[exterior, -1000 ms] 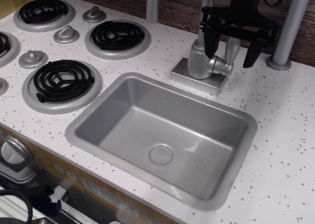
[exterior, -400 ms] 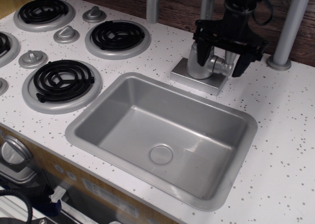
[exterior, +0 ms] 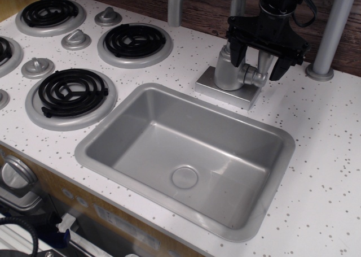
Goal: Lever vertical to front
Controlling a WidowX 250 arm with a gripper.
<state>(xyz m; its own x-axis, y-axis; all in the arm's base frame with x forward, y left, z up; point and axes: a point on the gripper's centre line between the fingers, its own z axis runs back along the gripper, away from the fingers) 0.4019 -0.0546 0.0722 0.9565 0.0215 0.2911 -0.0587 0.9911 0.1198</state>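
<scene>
The lever is a short silver-grey handle standing about upright, joined by a round pivot to the right side of the faucet's cylindrical body. My black gripper hangs over it from above, open. Its left finger is in front of the faucet body. Its right finger is to the lever's right. The lever stands between the fingers, and I cannot tell whether either finger touches it. The gripper hides the lever's top.
The faucet base sits behind the grey sink. The curved spout rises at the back. A grey pole stands right of the gripper. Stove burners and conical knobs lie to the left.
The gripper has come down and to the left, so its fingers now straddle the lever lower down. The lever still stands upright.
</scene>
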